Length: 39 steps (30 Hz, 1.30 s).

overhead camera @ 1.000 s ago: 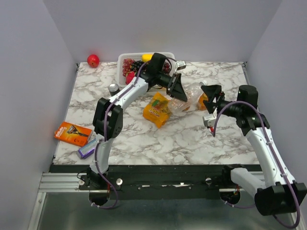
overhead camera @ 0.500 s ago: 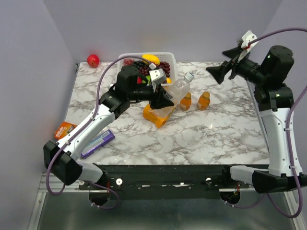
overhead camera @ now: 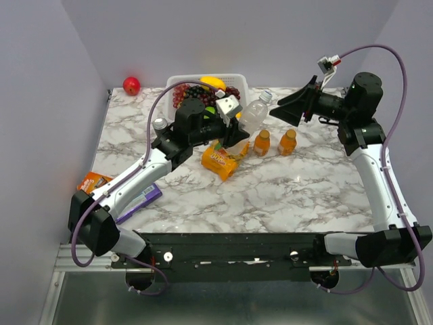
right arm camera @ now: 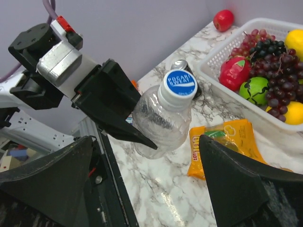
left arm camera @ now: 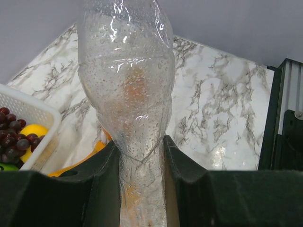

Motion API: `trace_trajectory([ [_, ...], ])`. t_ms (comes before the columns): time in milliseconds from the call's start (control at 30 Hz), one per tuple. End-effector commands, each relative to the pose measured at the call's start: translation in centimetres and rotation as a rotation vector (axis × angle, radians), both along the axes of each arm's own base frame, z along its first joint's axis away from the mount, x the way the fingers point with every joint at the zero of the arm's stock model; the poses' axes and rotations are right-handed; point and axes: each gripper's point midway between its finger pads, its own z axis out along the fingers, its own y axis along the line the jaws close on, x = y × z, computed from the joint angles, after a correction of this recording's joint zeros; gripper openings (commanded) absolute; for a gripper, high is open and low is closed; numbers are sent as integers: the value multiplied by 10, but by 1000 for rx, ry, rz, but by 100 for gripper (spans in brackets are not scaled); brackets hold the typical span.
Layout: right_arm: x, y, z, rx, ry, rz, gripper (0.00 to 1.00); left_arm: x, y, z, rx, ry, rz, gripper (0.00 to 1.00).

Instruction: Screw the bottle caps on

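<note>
Black rail (overhead camera: 237,256) with both arm bases lies at the near edge. Just beyond it on the left, an orange box (overhead camera: 91,181) and a purple pack (overhead camera: 140,199) lie on the table (overhead camera: 284,196), partly under the left arm. Near the middle lies a yellow snack packet (overhead camera: 220,161). Just right of it the two orange bottles (overhead camera: 262,143) (overhead camera: 287,141) stand upright, side by side; only the top view shows them, each with its orange cap on top.

Above the packet the left gripper (left arm camera: 139,142) is pressed onto the clear bottle (left arm camera: 128,80) and holds it off the table, tilted with the neck towards the far right. The left wrist view shows the two fingers (left arm camera: 106,175) squeezing the narrow lower part of the bottle, but not its top. The right wrist view gives this: a white cap (right arm camera: 180,85) with a blue mark sits on the neck and faces the camera. The right gripper (right arm camera: 145,139) is spread wide, pointing at the cap without touching it.

Farther back, a dark can (overhead camera: 160,124) stands on the left. A white basket (overhead camera: 169,91) with grapes (right arm camera: 265,52) and other fruit is at the far edge, and a red apple (overhead camera: 131,85) is in the far left corner. The table has a white marble pattern with grey veins. Plain pale walls (overhead camera: 223,34) close it on three sides.
</note>
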Motion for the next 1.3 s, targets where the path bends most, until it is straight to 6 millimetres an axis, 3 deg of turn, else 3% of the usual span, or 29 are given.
trace_trajectory([
  [0,6,7,14,63,-25,18,100,-6,-18,17,-45,-33,-29,14],
  [167,25,10,13,63,-23,-19,99,-16,-31,23,-58,-31,-74,14],
  [233,32,10,10,57,-18,-33,90,-17,-34,24,-65,-28,-73,14],
  [367,33,12,0,47,28,-29,84,-15,-37,29,-82,-36,-67,14],
  [400,32,13,-5,43,38,-26,72,-16,-38,29,-82,-35,-71,14],
  [467,32,13,-8,32,22,-28,57,-16,-39,29,-81,-38,-75,14],
  [500,32,12,-10,30,15,-28,44,-17,-40,27,-79,-35,-81,14],
  [567,33,12,-8,10,-37,-19,32,-20,-41,21,-66,-23,-94,25],
  [600,33,12,-7,0,-58,-17,22,-20,-41,18,-60,-23,-95,35],
  [667,33,10,-6,-34,-123,-14,16,-17,-37,4,-31,-9,-61,85],
  [700,31,10,-4,-55,-160,-11,12,-15,-34,-4,-8,-5,-44,99],
  [833,37,0,-23,-203,-332,-32,11,-10,-1,-53,174,-45,36,99],
  [867,36,-2,-40,-235,-319,-27,11,-9,12,-67,235,-60,43,99],
  [933,36,-6,-56,-310,-396,-21,11,-15,34,-88,294,-52,47,99],
  [967,33,-7,-75,-337,-379,-7,11,-13,50,-98,325,-24,66,99],
  [1067,32,-13,-100,-412,-438,10,11,-15,79,-110,370,8,104,99],
  [1100,29,-14,-120,-428,-415,24,11,-9,89,-112,379,15,138,99],
  [1267,25,-17,-157,-479,-423,52,11,5,110,-117,404,24,235,99],
])
